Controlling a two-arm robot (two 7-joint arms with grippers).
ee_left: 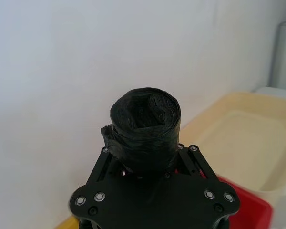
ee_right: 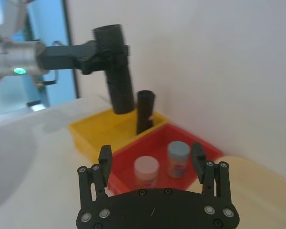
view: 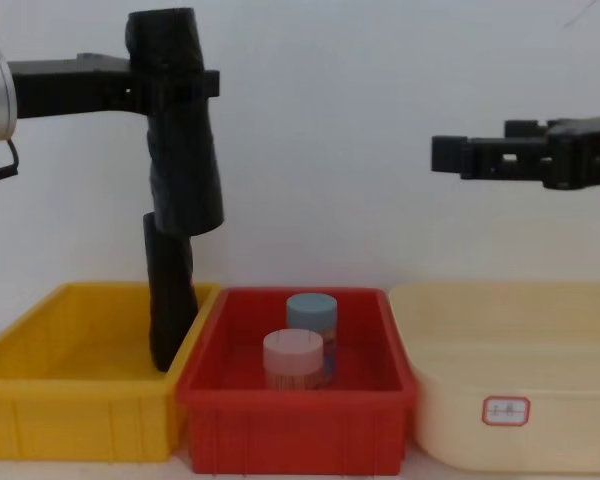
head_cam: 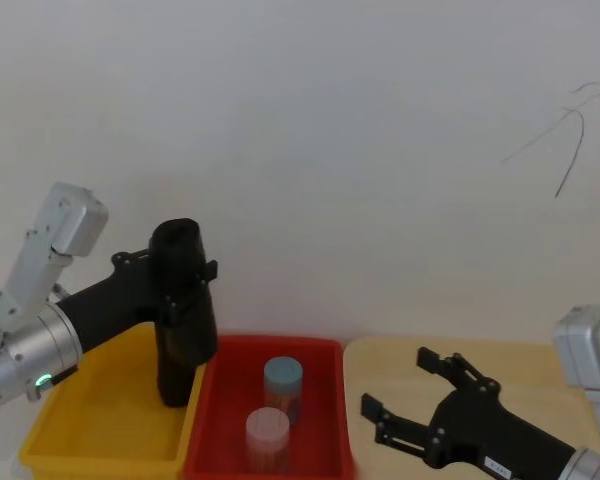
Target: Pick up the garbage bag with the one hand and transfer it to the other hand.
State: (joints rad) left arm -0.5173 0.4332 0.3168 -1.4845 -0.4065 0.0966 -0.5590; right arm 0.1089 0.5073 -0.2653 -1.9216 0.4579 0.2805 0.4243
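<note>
My left gripper (view: 180, 85) is clamped on one black garbage bag roll (view: 185, 170), held in the air above the yellow bin (view: 70, 400), where a second roll (view: 168, 300) stands upright. My right gripper (head_cam: 398, 380) hangs with its fingers spread wide above the cream bin (view: 570, 420). The red bin (view: 290, 435), middle of the three, holds two jars: a blue-lidded jar (view: 311, 310) and a pink-lidded jar (view: 293, 352).

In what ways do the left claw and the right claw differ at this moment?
The left claw is shut on the black garbage bag roll; the right claw is open and empty. The left claw hangs above the yellow bin, the right claw above the cream tray. Both are black, two-fingered and raised well above the containers.
</note>
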